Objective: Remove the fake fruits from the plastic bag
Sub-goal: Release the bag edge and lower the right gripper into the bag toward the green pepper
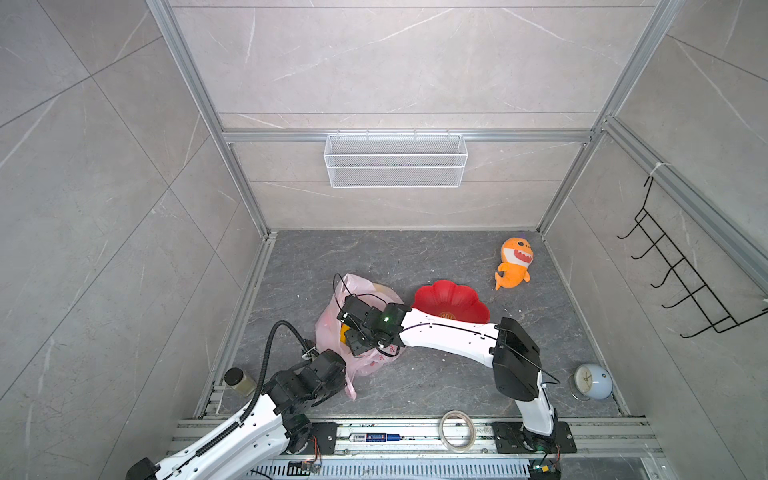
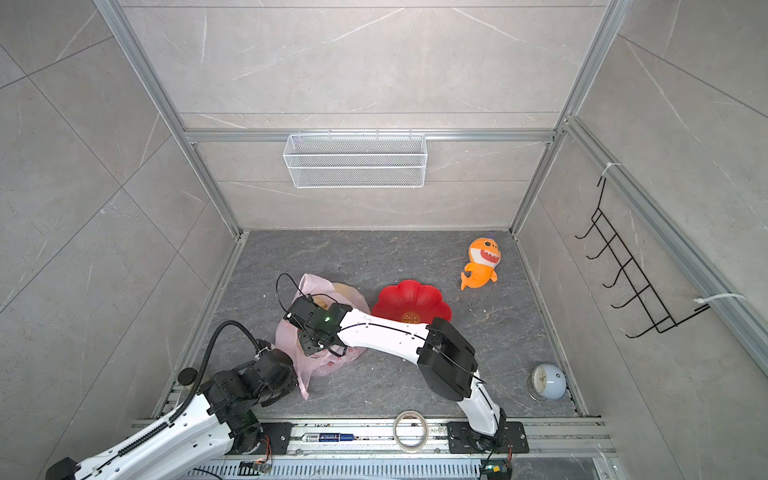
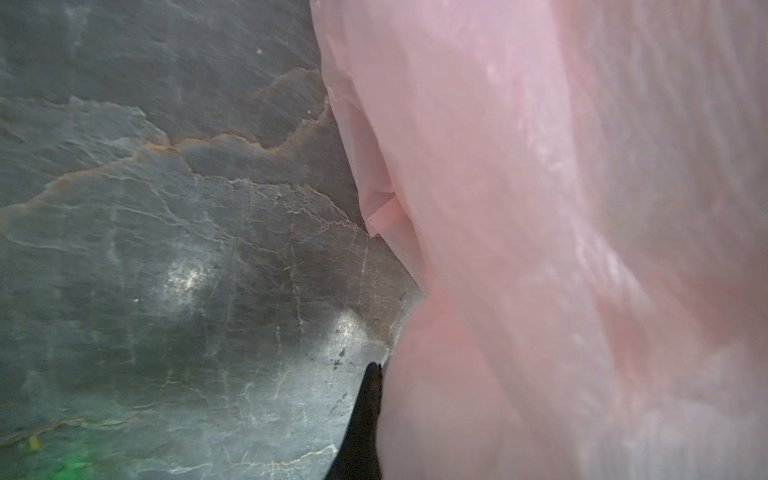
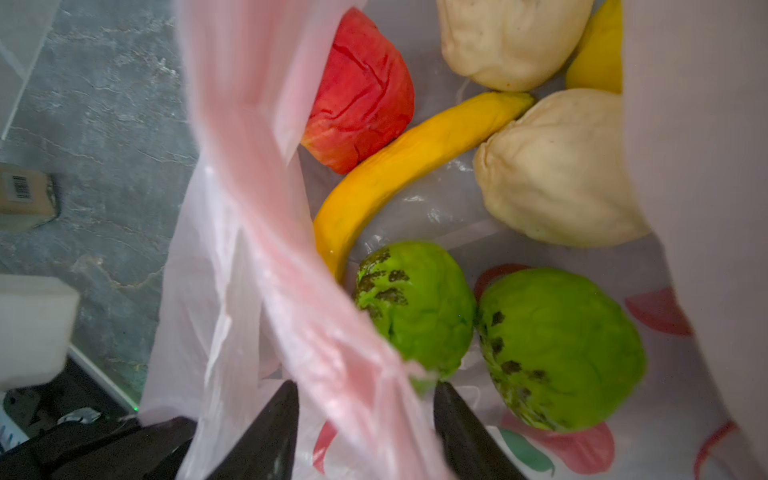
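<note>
the plastic bag (image 4: 249, 166) is thin, translucent pink film, crinkled and glossy. the green fruits (image 4: 415, 307) look matt, bumpy and scuffed dark; the banana (image 4: 415, 158) is smooth, the red fruit (image 4: 361, 95) creased. the tabletop (image 3: 166, 208) is veined grey stone-look with a dull sheen. the shark (image 1: 514, 266) is plush cloth, the red dish (image 1: 449, 299) glossy.

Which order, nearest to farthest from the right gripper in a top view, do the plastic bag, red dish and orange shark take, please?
1. plastic bag: left of centre; the right gripper reaches into it.
2. red dish: just right of the bag.
3. orange shark: toward the back right corner.
</note>
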You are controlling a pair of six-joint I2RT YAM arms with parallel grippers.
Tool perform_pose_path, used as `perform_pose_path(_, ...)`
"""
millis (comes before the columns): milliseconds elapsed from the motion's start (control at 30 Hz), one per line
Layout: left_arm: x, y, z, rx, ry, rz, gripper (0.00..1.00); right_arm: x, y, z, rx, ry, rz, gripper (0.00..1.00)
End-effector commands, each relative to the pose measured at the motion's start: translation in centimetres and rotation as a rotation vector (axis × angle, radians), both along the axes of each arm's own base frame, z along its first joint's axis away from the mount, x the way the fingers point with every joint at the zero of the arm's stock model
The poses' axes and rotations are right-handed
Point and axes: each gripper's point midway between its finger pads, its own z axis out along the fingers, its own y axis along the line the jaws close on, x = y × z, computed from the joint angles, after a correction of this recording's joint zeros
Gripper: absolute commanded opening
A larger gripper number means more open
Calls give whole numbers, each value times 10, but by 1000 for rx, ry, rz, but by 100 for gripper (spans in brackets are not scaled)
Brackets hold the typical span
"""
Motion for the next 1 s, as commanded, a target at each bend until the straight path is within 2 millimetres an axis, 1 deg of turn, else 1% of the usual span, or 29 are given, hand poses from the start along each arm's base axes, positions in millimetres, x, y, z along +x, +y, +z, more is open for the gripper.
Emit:
perform_pose_path(0, 1, -5, 13, -30, -16, -16, 3, 3, -3, -7, -42, -4, -14, 61)
perform_pose_path(133, -2, -3, 7, -25, -3, -11, 3, 4, -3, -16, -55, 5, -15, 69)
perform_pose_path(267, -4, -2, 3, -25, 6, -5, 3, 7, -2, -25, -68, 15, -25, 73)
perform_pose_path(533, -5, -1, 1, -27, 8, -6, 2, 8, 0, -40, -86, 46, -23, 75)
perform_pose_path(767, -6, 0, -1, -31, 10, 3, 2, 8, -4, -54, -113, 63, -32, 76)
perform_pose_path(967, -8, 1, -3, -37, 14, 10, 2, 8, 2, -62, -94, 85, -33, 76)
